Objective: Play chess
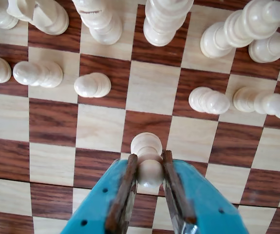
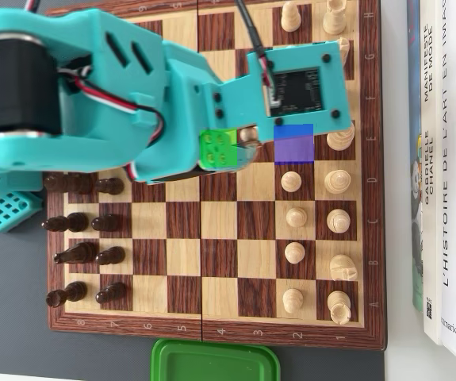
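In the wrist view my teal gripper [image 1: 148, 168] is shut on a white pawn [image 1: 147, 163], its brown pads pressed on both sides of the pawn over the wooden chessboard [image 1: 52, 122]. White pawns [image 1: 92, 85] and taller white pieces [image 1: 164, 19] stand in rows ahead. In the overhead view the arm [image 2: 132, 95] covers the upper board; the held pawn [image 2: 249, 135] peeks out beside a green square [image 2: 218, 148], with a blue square [image 2: 293, 144] to its right. White pieces [image 2: 295, 216] stand at the right, black pieces [image 2: 77, 255] at the left.
Books [image 2: 446, 159] lie right of the board. A green lid [image 2: 216, 361] sits below the board's edge. A teal base part [image 2: 1, 210] stands at the left. The board's middle columns [image 2: 212, 254] hold no pieces.
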`<state>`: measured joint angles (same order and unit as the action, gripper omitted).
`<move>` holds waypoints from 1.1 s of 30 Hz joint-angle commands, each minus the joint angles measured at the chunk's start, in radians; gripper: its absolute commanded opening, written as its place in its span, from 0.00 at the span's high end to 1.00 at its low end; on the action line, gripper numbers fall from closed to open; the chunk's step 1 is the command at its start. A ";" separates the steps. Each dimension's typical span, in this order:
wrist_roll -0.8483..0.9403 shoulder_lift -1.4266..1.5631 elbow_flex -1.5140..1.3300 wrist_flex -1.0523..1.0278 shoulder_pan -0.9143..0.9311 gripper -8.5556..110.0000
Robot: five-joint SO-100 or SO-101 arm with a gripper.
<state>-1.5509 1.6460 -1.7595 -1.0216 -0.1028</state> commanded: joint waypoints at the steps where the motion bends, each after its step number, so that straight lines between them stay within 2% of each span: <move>1: -0.005 0.086 -0.026 0.009 -0.002 0.88; 15: -0.006 0.167 -0.192 0.009 -0.003 0.88; 33: -0.008 0.094 -0.202 0.011 -0.028 0.88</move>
<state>-1.5509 1.7349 -1.9773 -1.0186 -0.1319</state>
